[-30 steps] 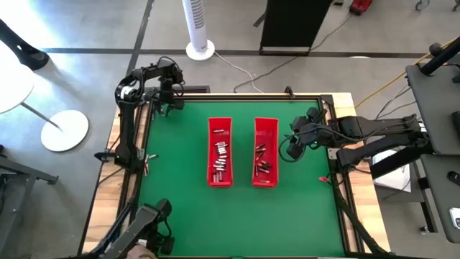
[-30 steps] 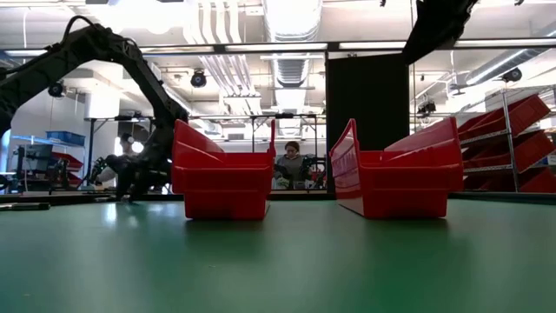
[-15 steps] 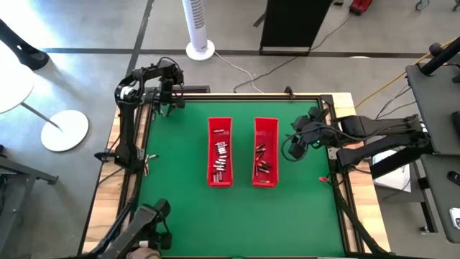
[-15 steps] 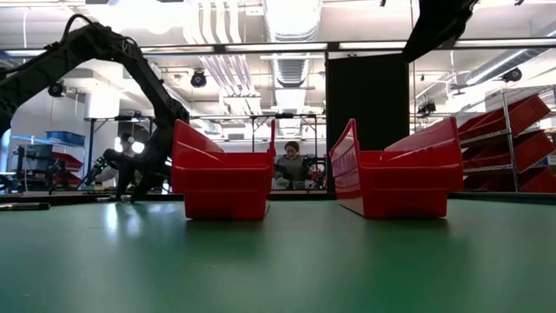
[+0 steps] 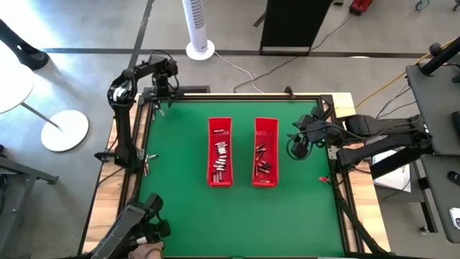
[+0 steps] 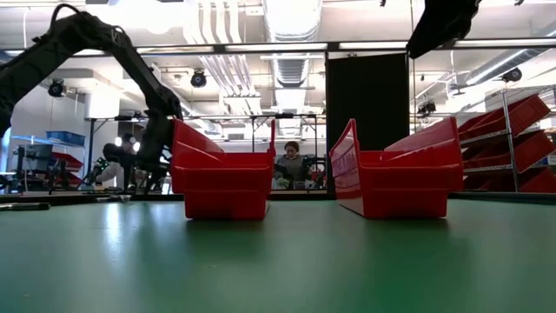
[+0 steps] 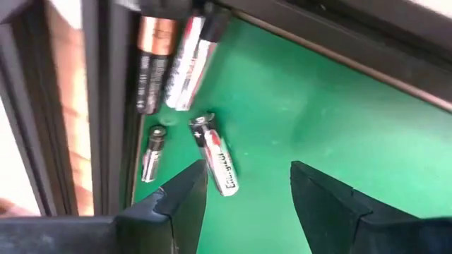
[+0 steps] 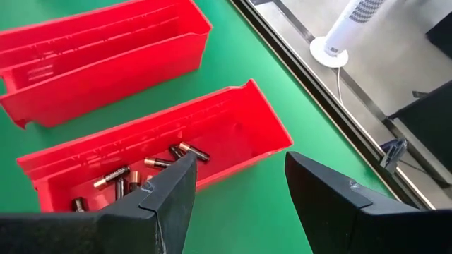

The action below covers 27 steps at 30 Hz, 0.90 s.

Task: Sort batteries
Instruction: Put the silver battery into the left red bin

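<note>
Left dark two-finger end effector (image 7: 247, 204): released, empty, at the green tabletop (image 5: 180, 187) far-left corner.

Small silver, black and copper cylindrical batteries (image 7: 214, 161): six loose beside the black frame rail (image 7: 106, 106), roughly parallel to it; upper two cut off.

Two long red plastic trays (image 5: 220, 152): more batteries inside, mostly crosswise, too small to tell apart.

Right dark two-finger end effector (image 8: 236, 187): released, empty, beside the right tray.

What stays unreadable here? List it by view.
- High view: the batteries in both red trays are too small to type or count.
- Low view: tray walls hide all contents.
- Left wrist view: two batteries are cut off by the picture's edge.
</note>
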Available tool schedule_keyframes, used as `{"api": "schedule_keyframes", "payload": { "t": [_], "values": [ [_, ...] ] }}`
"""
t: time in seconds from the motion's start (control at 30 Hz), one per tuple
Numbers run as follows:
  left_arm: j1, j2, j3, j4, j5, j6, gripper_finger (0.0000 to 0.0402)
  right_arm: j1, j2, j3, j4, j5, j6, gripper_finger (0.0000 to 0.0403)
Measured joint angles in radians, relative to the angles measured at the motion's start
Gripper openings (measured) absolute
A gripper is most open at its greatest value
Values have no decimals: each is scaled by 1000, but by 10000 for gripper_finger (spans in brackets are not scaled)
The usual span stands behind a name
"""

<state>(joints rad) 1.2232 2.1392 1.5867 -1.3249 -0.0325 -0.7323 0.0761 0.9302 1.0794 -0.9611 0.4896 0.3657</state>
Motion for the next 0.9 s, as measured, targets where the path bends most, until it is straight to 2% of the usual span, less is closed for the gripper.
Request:
{"api": "schedule_keyframes", "payload": {
  "t": [0.27,0.47,0.57,0.67,0.9],
  "values": [
    [-1,-88,-16,13,24,-126,185,0,13,-4,1,8,3,210],
    [11,-187,-161,161,44,-189,185,0,13,-35,25,38,35,210],
    [12,-206,-201,252,44,-238,185,0,13,-63,44,53,38,210],
    [11,-213,-223,269,41,-287,185,0,14,-86,55,52,38,210],
    [-68,-246,-231,243,-114,-328,185,0,13,-94,62,53,31,210]
  ]
}}
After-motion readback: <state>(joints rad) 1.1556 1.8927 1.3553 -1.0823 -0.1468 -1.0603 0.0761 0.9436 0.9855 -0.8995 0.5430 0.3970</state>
